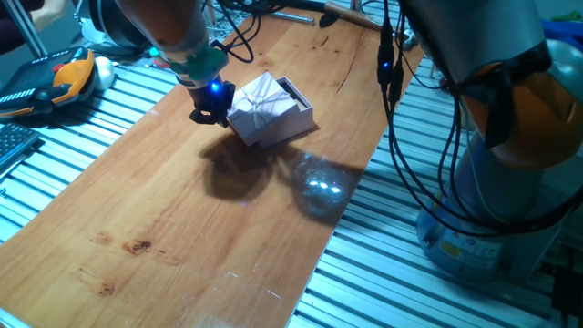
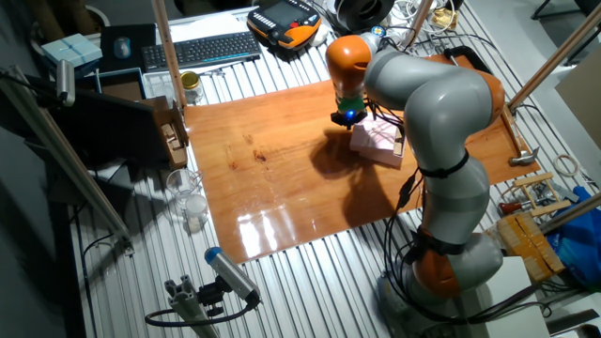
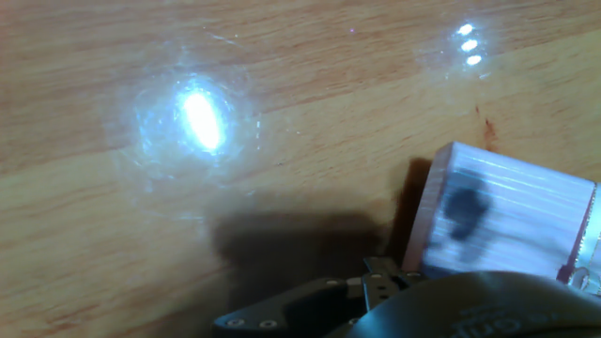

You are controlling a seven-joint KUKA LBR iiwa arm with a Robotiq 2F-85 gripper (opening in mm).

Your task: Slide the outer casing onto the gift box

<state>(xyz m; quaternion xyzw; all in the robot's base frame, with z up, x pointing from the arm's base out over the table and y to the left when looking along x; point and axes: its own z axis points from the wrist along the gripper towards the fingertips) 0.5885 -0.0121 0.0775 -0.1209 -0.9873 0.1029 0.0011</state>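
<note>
The outer casing [image 1: 262, 109], pale pink with a thin ribbon cross on top, lies slightly tilted on the wooden board [image 1: 182, 219]. It also shows in the other fixed view [image 2: 379, 141] and, blurred, in the hand view [image 3: 507, 221]. At its far right end a pale rim and a dark gap [image 1: 295, 91] show. The gift box's beige blocks are hidden. My gripper [image 1: 209, 111] is low at the casing's left side, against or very near it, with the fingers [image 3: 376, 282] together and nothing between them. It also shows in the other fixed view [image 2: 346, 118].
An orange teach pendant [image 1: 68, 77] lies off the board's left edge. A keyboard [image 2: 202, 49] and a small jar [image 2: 191, 86] stand beyond the board. A hammer [image 2: 521, 155] lies at the right. Ribbed metal table [image 1: 383, 273] surrounds the board. My arm's base [image 1: 510, 182] stands at the right.
</note>
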